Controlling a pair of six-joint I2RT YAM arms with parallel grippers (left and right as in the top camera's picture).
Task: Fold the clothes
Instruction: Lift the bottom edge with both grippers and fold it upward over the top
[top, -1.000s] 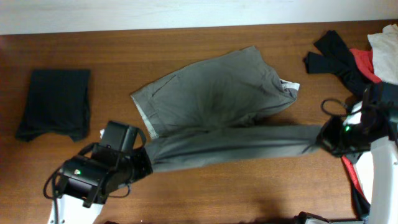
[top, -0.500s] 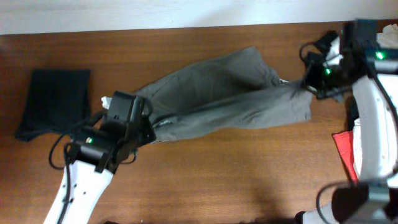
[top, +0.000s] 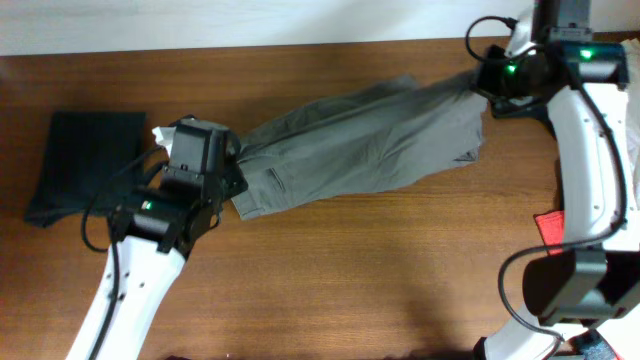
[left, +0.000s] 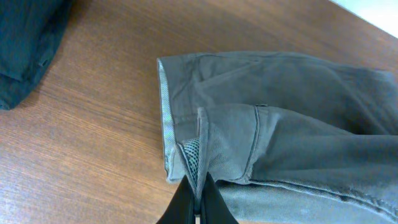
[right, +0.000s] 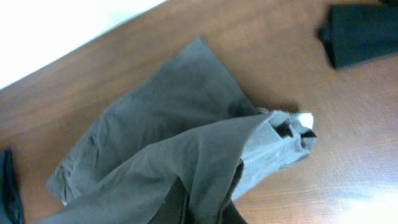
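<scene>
- The brown wooden table (top: 350, 280) carries everything.
- The large grey-khaki fabric trousers (top: 370, 150) lie stretched slantwise across its middle, doubled over themselves, between my two arms.
- A dark folded fabric garment (top: 90, 165) lies flat near the left edge, apart from the trousers.
- My left gripper (left: 196, 202) is pressed together, pinching a pale-lined edge at the trousers' left end.
- My right gripper (right: 200, 205) is clamped on their other end, near the far edge.
</scene>
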